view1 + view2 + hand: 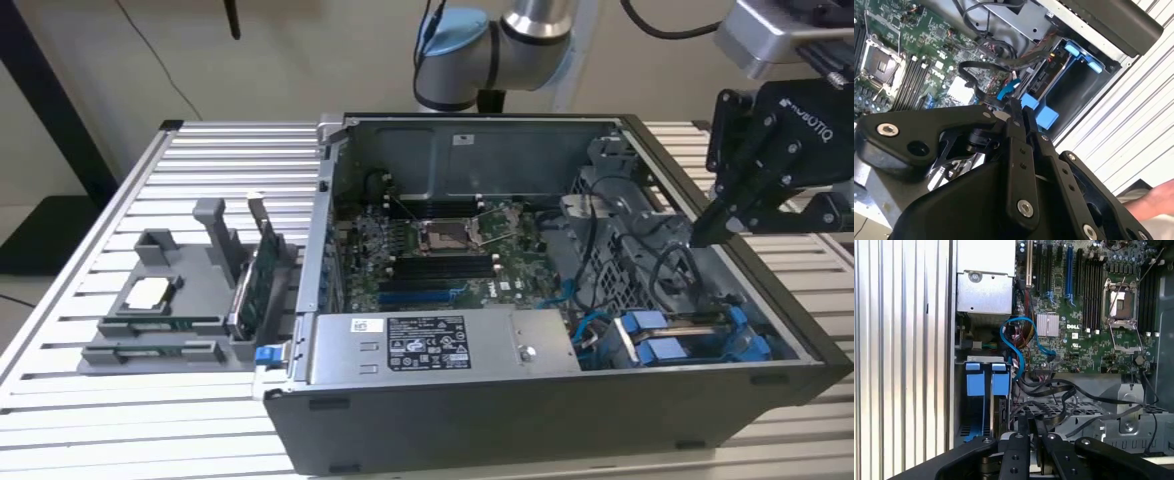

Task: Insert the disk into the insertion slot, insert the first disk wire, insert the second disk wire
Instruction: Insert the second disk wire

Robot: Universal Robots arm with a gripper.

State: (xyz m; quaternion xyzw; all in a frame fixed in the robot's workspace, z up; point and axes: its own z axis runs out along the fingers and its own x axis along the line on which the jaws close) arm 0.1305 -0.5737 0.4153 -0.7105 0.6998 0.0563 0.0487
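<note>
- The tool (710,232) hangs above the open computer case (534,420), over its end at the exterior view's right, near the drive cage (694,335). Its black fingers (1016,130) are nearly closed, as both wrist views show, most likely on something thin.
- In the first wrist view the tool (1029,422) points down over a tangle of black cables (1064,395) beside the drive cage (985,395).
- The disk (997,412) already sits in the insertion slot (1002,427) of that cage, its blue carrier tabs (986,382) standing side by side at the cage's edge.
- In the second wrist view the blue tabs (1041,107) lie just past the fingertips, and one bay (1079,85) of the cage looks hollow beside them.
- A light blue wire (1016,347) curves from the cage area over to the green motherboard (1089,330); whether its end is plugged into the disk I cannot tell.
- The silver power supply (427,345) sits in the case next to the cage, towards the exterior view's left.
- On the slatted metal desk (134,420), at the exterior view's left of the case, a grey holder (174,300) carries green circuit cards (260,275) and a processor (147,293).
- A person's hand (1154,197) shows at the edge of the second wrist view, apart from the tool.
</note>
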